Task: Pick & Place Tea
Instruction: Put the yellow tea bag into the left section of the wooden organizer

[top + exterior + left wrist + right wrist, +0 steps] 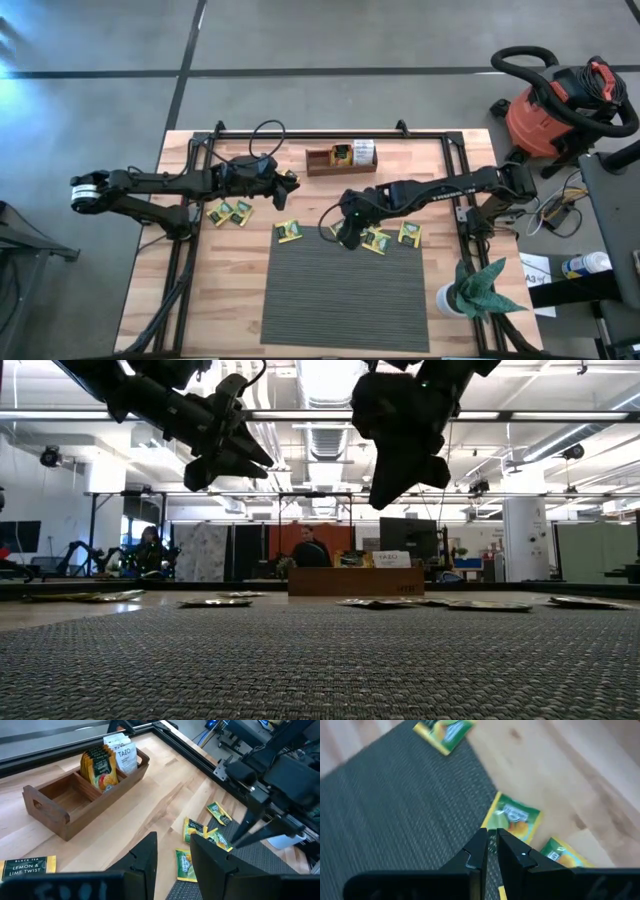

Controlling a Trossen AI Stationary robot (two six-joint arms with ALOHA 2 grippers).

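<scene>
Just below R claw point(491, 851): tea sachet point(514, 821)

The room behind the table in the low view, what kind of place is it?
Probably an open lab or workshop. The low view shows exposed ceiling ducts, a person at a monitor and another robot arm far back; from above, a shop vacuum stands on concrete floor.

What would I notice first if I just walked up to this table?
Probably the yellow-green tea sachets scattered on the wooden table along the far edge of the grey mat. Next, the right gripper hanging over them, nearly shut. Behind sits the wooden tray with orange and white sachets standing inside.
</scene>
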